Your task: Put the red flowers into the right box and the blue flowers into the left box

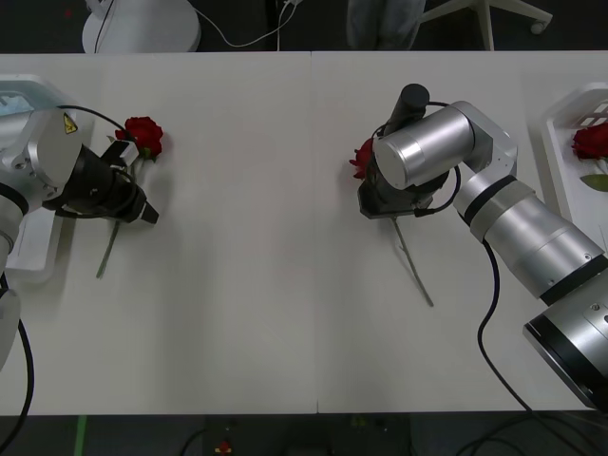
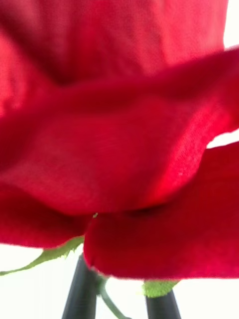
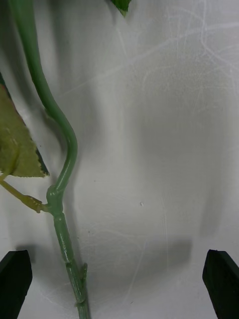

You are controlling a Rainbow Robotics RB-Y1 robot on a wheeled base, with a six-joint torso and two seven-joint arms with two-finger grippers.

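Note:
One red flower [image 1: 144,136] lies on the white table at the left, its green stem [image 3: 63,174] running toward the near edge. My left gripper [image 1: 128,182] hovers low over that stem, open, with a black finger on either side [image 3: 119,286]. A second red flower [image 1: 362,158] lies near the table's middle. My right gripper [image 1: 384,203] is down on it just below the bloom [image 2: 114,129], and its black fingers [image 2: 79,294] stand close together with the stem between them [image 2: 119,305]; petals hide the fingertips. A third red flower [image 1: 591,141] lies in the right box [image 1: 560,142]. The left box [image 1: 28,256] shows at the left edge.
The table's far edge runs along the top of the front view, with white stand bases and cables on the dark floor behind. My right arm's cable [image 1: 486,313] hangs over the table at the right. Open tabletop lies between the two arms.

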